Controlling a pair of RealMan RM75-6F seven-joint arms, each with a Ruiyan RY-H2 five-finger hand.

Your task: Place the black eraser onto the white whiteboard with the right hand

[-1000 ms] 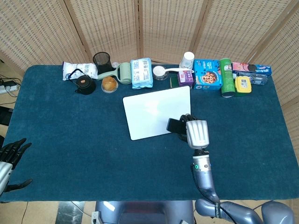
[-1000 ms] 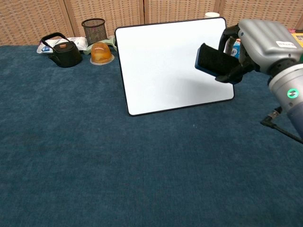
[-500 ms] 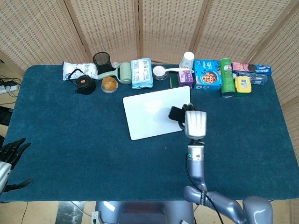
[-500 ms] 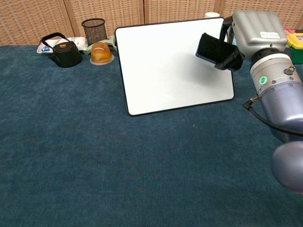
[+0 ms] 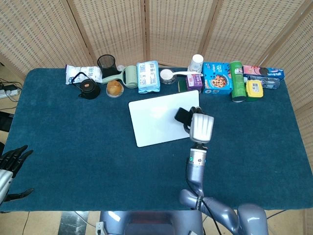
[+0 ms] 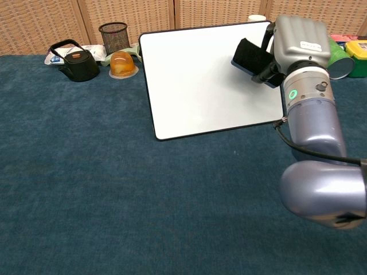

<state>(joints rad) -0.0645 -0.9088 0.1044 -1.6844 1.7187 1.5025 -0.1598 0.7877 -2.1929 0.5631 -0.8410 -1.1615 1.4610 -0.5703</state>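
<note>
My right hand holds the black eraser over the right part of the white whiteboard. The eraser sticks out to the left of the fingers, tilted; whether it touches the board I cannot tell. The whiteboard lies flat on the blue cloth at the table's middle. My left hand hangs at the lower left edge of the head view, off the table, fingers spread and holding nothing.
Along the far edge stand a black teapot, mesh cup, orange jelly cup, wipes pack, white bottle, blue cookie box, green can and yellow box.
My right hand has carried the eraser toward the table's far edge, from the whiteboard's lower right edge to over its right part. The left hand has not moved.
</note>
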